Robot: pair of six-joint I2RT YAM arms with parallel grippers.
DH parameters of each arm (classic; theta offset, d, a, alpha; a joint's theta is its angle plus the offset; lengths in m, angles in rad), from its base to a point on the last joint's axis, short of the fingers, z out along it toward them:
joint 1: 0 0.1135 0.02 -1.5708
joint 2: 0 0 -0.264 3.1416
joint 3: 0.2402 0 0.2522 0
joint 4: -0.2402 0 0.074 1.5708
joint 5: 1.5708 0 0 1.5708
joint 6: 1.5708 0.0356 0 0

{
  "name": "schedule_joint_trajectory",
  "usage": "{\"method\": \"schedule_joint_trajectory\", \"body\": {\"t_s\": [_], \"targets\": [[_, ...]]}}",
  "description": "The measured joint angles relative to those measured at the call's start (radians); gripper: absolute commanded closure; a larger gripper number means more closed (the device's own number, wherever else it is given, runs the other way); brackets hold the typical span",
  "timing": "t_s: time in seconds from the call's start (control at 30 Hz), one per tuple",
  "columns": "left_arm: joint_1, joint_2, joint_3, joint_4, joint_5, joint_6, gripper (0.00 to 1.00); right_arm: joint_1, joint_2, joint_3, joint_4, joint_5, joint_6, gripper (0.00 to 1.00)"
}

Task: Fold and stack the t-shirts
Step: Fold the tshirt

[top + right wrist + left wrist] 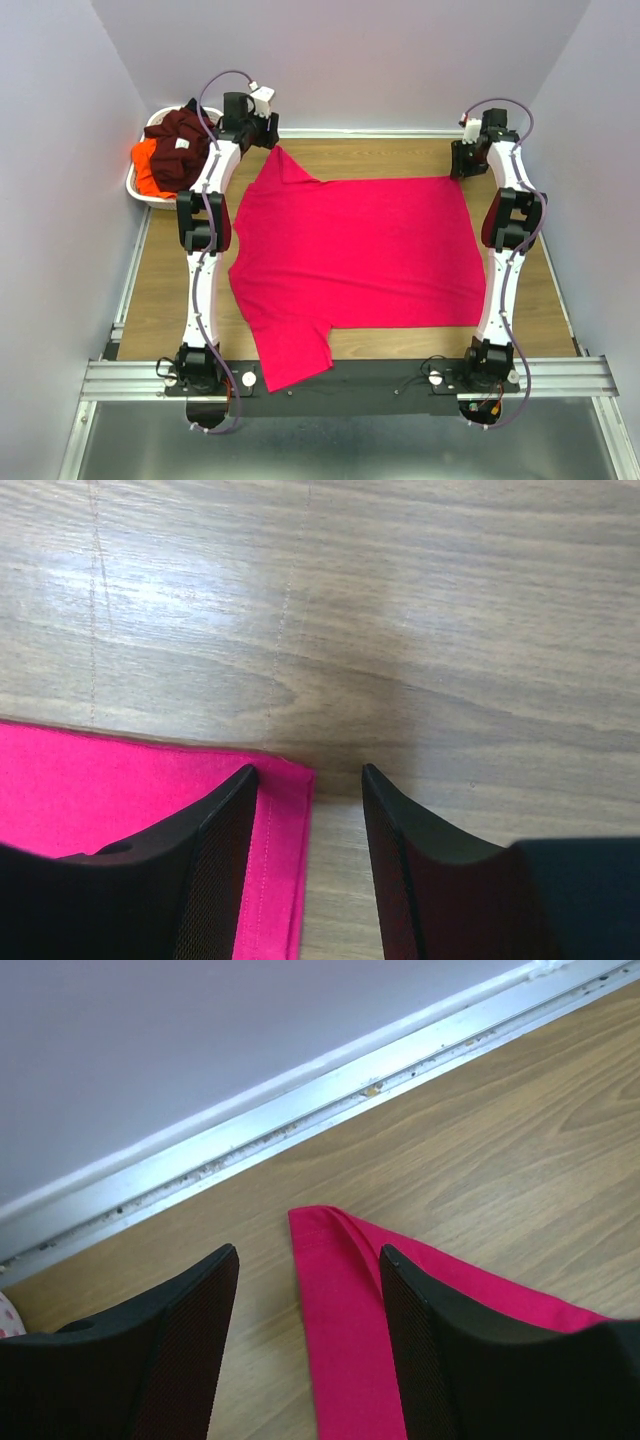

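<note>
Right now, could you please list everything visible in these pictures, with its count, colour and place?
Short-sleeved cloth t-shirt: one, bright pinkish-red, spread flat in the middle of the table.
Crumpled cloth t-shirt: one, dark maroon, on top in the basket.
Crumpled cloth garment: one, orange, in the basket at its left side.
Oval basket: one, white, far left corner.
Wooden table: one, light brown, under everything.
Left gripper: one, black, open over the far sleeve.
Right gripper: one, black, open over the far hem corner.
</note>
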Motion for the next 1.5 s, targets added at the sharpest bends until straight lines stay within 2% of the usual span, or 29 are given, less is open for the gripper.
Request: {"method": "schedule_joint_trajectory", "body": {"t_s": [0.23, 0.37, 0.67, 0.8, 0.9, 1.1, 1.17, 1.3, 1.47, 1.5], "targets": [[0.0, 0.04, 0.044, -0.01, -0.061, -0.067, 0.26, 0.0, 0.002, 0.0, 0.008, 0.0, 0.002, 0.51], [0.003, 0.04, 0.033, -0.005, -0.077, -0.135, 0.31, 0.0, 0.002, 0.0, 0.014, 0.0, 0.006, 0.51], [0.009, 0.04, -0.072, -0.006, -0.055, -0.272, 0.31, 0.0, 0.002, -0.006, 0.024, 0.0, 0.006, 0.51], [0.009, 0.04, -0.072, 0.006, -0.059, -0.305, 0.43, 0.0, 0.002, -0.007, 0.028, 0.0, 0.006, 0.51], [0.009, 0.04, -0.072, 0.007, -0.066, -0.331, 0.48, 0.0, 0.002, -0.007, 0.029, 0.0, 0.006, 0.51], [0.005, 0.04, -0.102, 0.01, -0.078, -0.38, 0.48, 0.0, 0.002, -0.007, 0.029, 0.0, 0.006, 0.51], [0.004, 0.04, -0.113, 0.011, -0.083, -0.395, 0.44, 0.0, 0.002, -0.008, 0.03, 0.0, 0.005, 0.51], [0.005, 0.04, -0.113, 0.013, -0.089, -0.425, 0.42, 0.0, 0.002, -0.011, 0.033, 0.0, 0.006, 0.51], [0.005, 0.04, -0.129, 0.04, -0.088, -0.465, 0.52, 0.0, 0.002, -0.011, 0.035, 0.0, 0.006, 0.51], [0.005, 0.04, -0.134, 0.049, -0.087, -0.474, 0.57, 0.0, 0.002, -0.011, 0.036, 0.0, 0.005, 0.51]]}}
